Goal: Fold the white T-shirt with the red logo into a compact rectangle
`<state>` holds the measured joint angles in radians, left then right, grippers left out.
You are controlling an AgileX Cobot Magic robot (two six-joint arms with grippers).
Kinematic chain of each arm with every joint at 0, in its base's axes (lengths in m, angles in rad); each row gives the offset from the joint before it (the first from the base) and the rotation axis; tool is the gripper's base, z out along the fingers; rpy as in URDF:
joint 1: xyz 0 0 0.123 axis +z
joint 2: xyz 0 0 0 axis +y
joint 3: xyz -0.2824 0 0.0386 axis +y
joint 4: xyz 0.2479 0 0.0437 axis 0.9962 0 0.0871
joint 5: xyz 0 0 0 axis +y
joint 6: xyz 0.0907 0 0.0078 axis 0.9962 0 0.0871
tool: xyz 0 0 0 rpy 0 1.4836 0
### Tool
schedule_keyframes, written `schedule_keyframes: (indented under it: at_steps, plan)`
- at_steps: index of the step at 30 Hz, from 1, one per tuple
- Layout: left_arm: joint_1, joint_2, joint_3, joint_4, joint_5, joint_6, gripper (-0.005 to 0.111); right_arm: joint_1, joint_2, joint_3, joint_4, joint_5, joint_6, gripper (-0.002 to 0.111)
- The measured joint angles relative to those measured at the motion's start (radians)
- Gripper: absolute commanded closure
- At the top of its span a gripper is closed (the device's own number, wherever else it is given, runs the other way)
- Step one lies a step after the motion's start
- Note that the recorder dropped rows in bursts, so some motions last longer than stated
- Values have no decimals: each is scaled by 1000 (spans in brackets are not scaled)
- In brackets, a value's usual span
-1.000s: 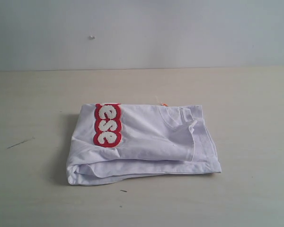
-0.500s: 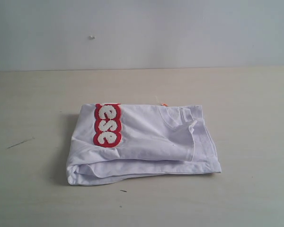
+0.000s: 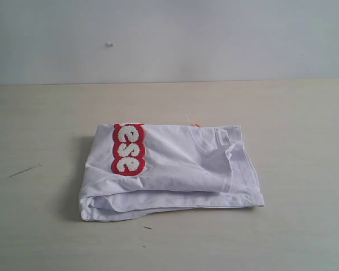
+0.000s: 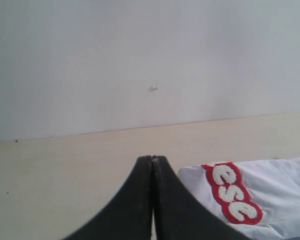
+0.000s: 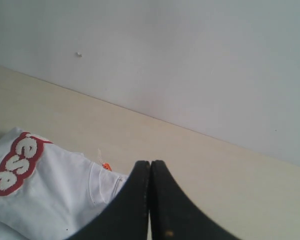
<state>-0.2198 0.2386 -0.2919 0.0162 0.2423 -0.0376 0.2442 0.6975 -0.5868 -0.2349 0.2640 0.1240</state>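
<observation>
The white T-shirt lies folded into a thick rectangle in the middle of the table. Its red logo runs down the top layer near the left end, showing the white letters "ese". A small orange neck tag peeks out at the far edge. Neither arm appears in the exterior view. My left gripper is shut with nothing in it, held off the shirt beside the logo. My right gripper is shut and empty too, beside the collar end of the shirt.
The pale wooden table stretches around the shirt on all sides. A plain white wall stands behind it, with a small mark on it.
</observation>
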Motion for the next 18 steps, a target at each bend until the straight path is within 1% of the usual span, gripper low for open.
schedule_keyframes:
  at_steps: [3, 6, 12, 18]
  plan:
    - [29, -72, 58, 50, 4, -71, 107, 0, -2, 0, 0, 0, 0, 108]
    - [51, -140, 118, 64, 3, -88, 107, 0, -2, 0, 0, 0, 0, 108]
    - [59, -221, 215, 69, 4, -109, 107, 0, -2, 0, 0, 0, 0, 108]
    - [59, -232, 285, 69, 11, -116, 107, 0, -2, 0, 0, 0, 0, 108]
